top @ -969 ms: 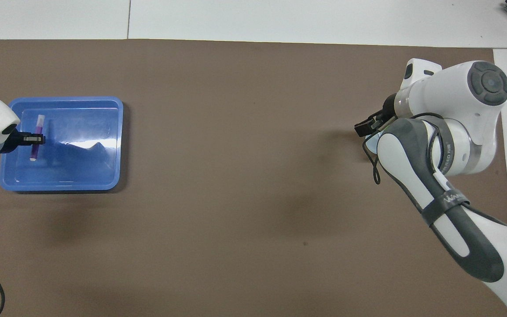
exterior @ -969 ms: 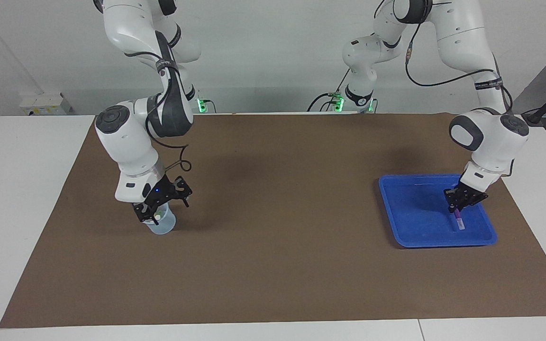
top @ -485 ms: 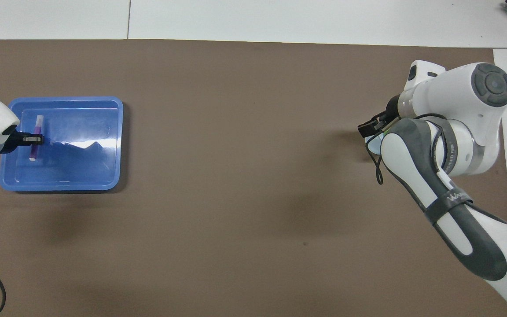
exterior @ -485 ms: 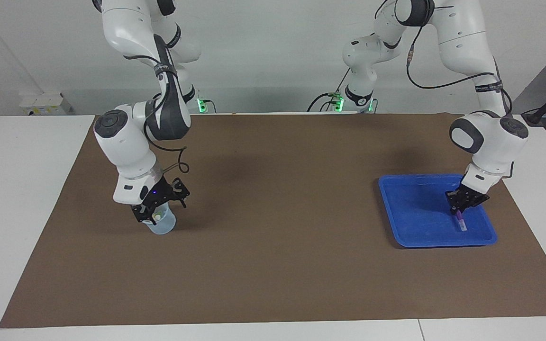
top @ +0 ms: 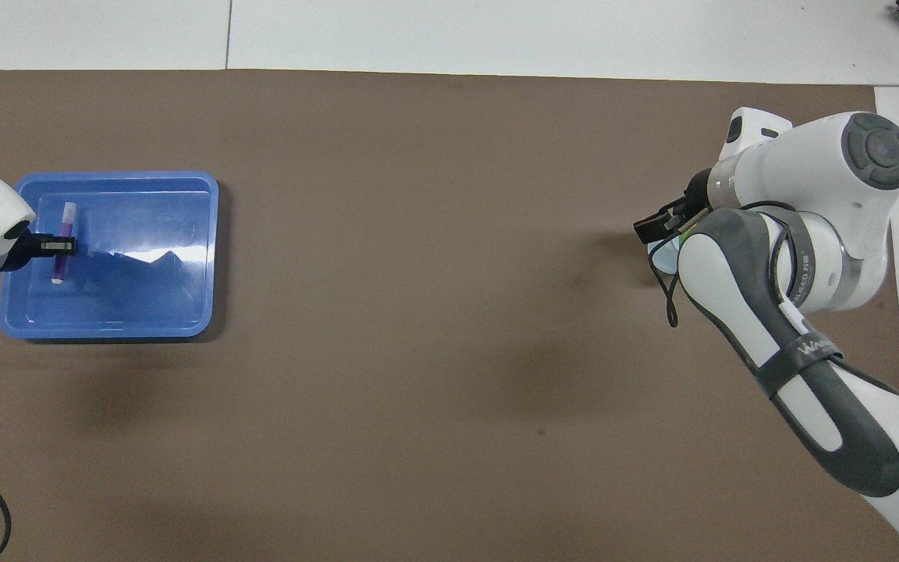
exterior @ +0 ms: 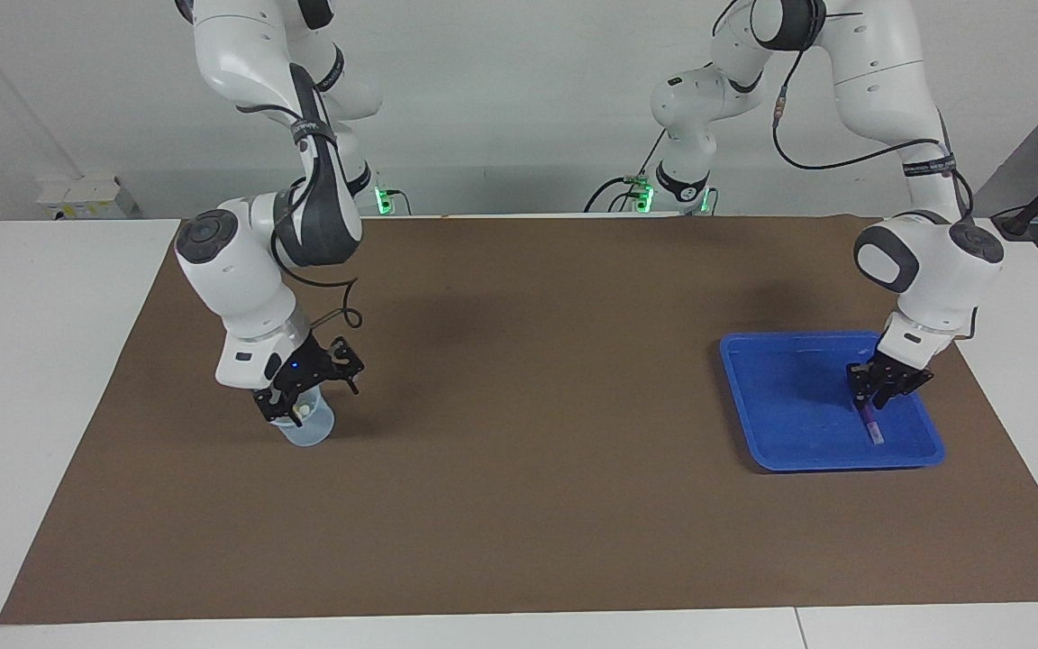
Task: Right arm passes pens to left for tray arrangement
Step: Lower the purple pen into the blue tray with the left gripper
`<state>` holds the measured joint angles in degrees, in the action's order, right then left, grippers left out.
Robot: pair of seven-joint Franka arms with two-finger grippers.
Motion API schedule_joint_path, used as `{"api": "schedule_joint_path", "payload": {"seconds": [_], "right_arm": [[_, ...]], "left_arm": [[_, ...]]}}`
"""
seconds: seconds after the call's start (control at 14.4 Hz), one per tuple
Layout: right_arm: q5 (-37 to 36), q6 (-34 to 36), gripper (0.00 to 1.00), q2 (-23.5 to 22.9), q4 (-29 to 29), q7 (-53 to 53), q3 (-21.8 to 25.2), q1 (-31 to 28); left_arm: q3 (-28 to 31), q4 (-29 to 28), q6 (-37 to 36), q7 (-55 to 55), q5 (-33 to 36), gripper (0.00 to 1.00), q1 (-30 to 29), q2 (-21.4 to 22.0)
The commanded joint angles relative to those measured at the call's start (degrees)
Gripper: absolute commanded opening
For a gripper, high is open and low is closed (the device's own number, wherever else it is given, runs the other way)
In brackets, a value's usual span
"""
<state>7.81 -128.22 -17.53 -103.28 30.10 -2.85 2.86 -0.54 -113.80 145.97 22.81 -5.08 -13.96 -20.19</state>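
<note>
One slim purple marker pen with a whitish end [exterior: 873,427] [top: 62,254], down in the shallow bright blue plastic tray with the raised rim [exterior: 780,433] [top: 153,297]. Placed along the tray's side toward the left arm's end of the worktop, lengthwise away from the robots, whitish end farthest from them.

Directly over the pen's purple part: black hand of the left arm [exterior: 875,397] [top: 59,247], tilted down into the tray from a white wrist. Gripping the pen or let go of it: cannot tell.

Well apart, toward the right arm's end: small translucent bluish cup [exterior: 307,431] [top: 659,251], upright on the mat, with a small whitish end [exterior: 301,411] showing at its mouth. Black hand of the right arm [exterior: 289,406] [top: 656,228] with a small blue light, low over the cup, jaws spread wide, tips down at the cup's mouth. From overhead, mostly covered by the arm's own white and grey links.

Under everything: large brown mat [exterior: 528,451] [top: 418,234], spread on the white worktop [exterior: 32,406] [top: 496,31]. Tray and cup about equally far from the robots.
</note>
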Motion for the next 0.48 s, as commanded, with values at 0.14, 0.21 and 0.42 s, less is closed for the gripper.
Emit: {"api": "schedule_joint_path", "payload": {"seconds": [0.14, 0.21, 0.42], "right_arm": [[1.0, 2.0, 1.00, 1.4, -0.7, 0.3, -0.6, -0.4], [1.0, 2.2, 1.00, 1.4, -0.5, 0.2, -0.6, -0.4], [1.0, 2.5, 1.00, 1.4, -0.4, -0.5, -0.7, -0.3]], "left_arm": [[-0.3, 0.9, 0.5, 0.2, 1.3, 0.75, -0.5, -0.7], [-0.3, 0.9, 0.2, 0.1, 1.3, 0.75, -0.5, -0.8], [-0.4, 1.2, -0.2, 0.0, 1.3, 0.85, -0.5, -0.7]]}}
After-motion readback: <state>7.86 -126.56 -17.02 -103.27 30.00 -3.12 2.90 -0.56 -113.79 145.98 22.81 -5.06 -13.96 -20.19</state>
